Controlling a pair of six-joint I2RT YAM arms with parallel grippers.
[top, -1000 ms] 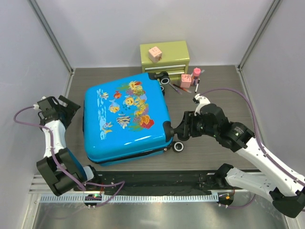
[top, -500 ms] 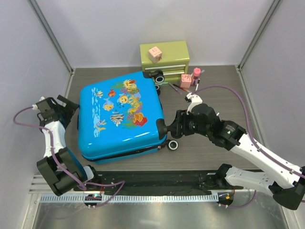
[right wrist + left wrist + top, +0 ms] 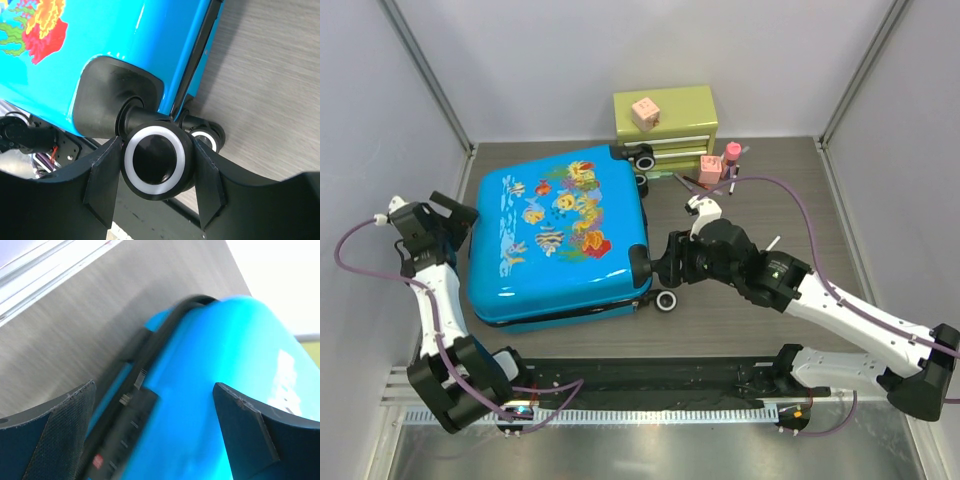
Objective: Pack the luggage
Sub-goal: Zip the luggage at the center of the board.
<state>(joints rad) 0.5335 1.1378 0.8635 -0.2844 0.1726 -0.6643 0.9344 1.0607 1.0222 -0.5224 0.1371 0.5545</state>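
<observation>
Closed fish-print suitcase (image 3: 555,235) lies flat on the bench (image 3: 770,180), just in front of the green drawer chest (image 3: 670,110). The right fingers (image 3: 102,180) pinch its corner wheel (image 3: 155,161); the left fingers (image 3: 55,435) gape wide around its side edge.

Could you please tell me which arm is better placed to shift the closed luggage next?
Probably right: the right gripper clamps a wheel of the luggage, while the left gripper stands open beside it, holding nothing.

Your white-and-black left arm (image 3: 430,295) and right arm (image 3: 850,315): white link shells, black joint housings, with a thin purple cable (image 3: 790,190) looped off each. Matte black wedge-shaped fingers (image 3: 65,415); the left pair has mesh-textured pads.
</observation>
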